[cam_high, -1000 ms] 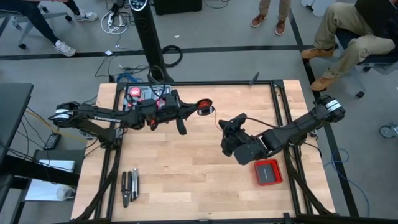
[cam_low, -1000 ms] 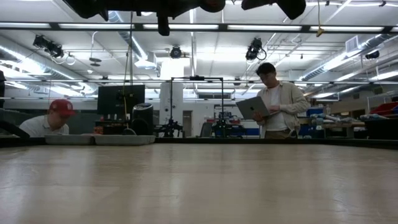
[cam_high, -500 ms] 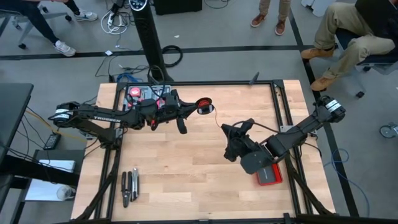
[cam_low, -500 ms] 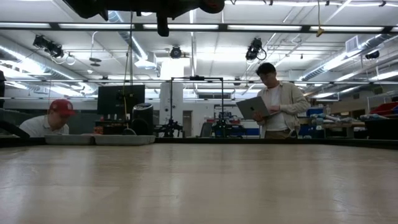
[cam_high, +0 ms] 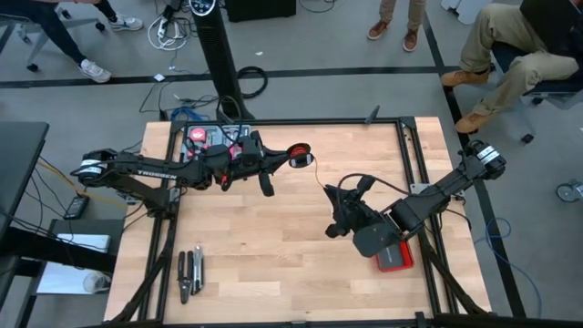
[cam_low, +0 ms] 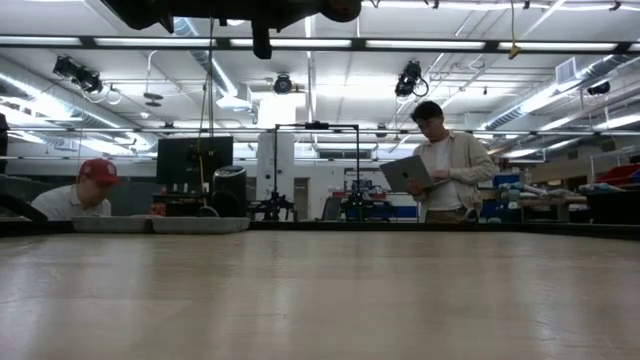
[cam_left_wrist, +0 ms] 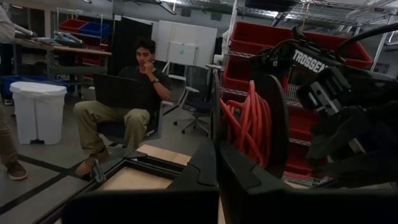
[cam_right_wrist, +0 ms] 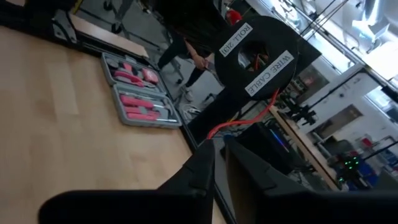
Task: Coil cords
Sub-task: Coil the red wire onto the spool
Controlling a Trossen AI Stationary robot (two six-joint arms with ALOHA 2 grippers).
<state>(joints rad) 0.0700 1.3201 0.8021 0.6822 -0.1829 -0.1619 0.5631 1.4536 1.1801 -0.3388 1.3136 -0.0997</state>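
My left gripper (cam_high: 290, 159) is clamped on the black spool (cam_left_wrist: 268, 134) wound with red wire (cam_high: 298, 155) above the table's (cam_high: 264, 246) far edge. My right gripper (cam_high: 339, 211) pinches the wire's loose end mid-table, beside the red box (cam_high: 397, 259).

Red wire (cam_high: 321, 179) — too thin to trace; spool (cam_left_wrist: 261, 134) half-hidden.

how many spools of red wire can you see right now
1. The spool of red wire sits at the tip of the left end effector, over the table's far side. No other shows, though the arms could hide one.
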